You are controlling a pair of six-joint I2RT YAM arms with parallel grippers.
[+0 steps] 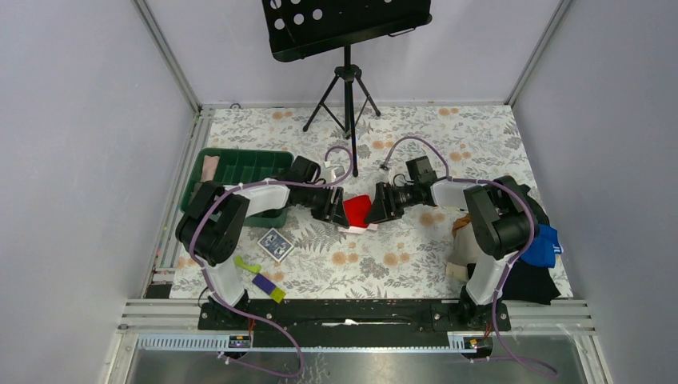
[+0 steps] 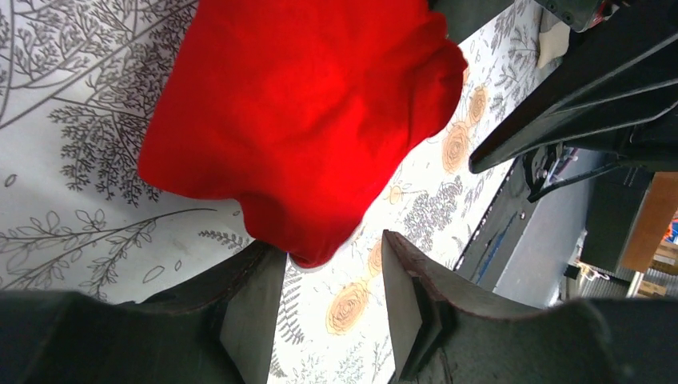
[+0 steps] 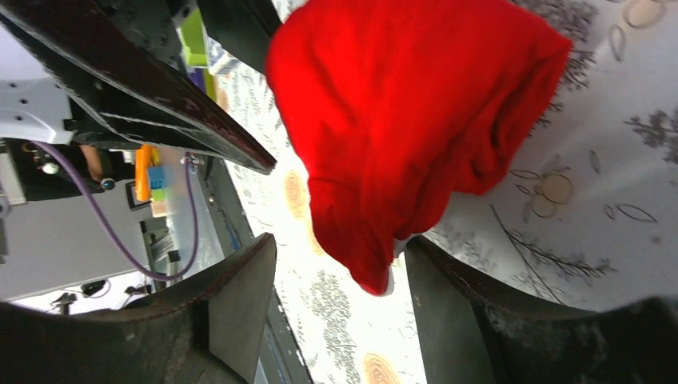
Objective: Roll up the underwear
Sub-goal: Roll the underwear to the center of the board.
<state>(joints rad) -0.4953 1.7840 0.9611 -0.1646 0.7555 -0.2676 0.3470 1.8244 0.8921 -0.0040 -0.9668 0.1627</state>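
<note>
Spreading beneath the underwear (image 1: 357,210), floral cloth (image 1: 448,136); grey walls (image 1: 80,120) around.

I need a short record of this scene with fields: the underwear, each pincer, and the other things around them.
underwear: red underwear, bunched, lying mid-table on the flowered table
left pincer: open, a corner of the cloth at its mouth, not clamped
right pincer: open, a hanging edge of the cloth between its fingers, not clamped
left side: green tray, blue card pack
right edge: heap of clothes
back: black music stand
</note>
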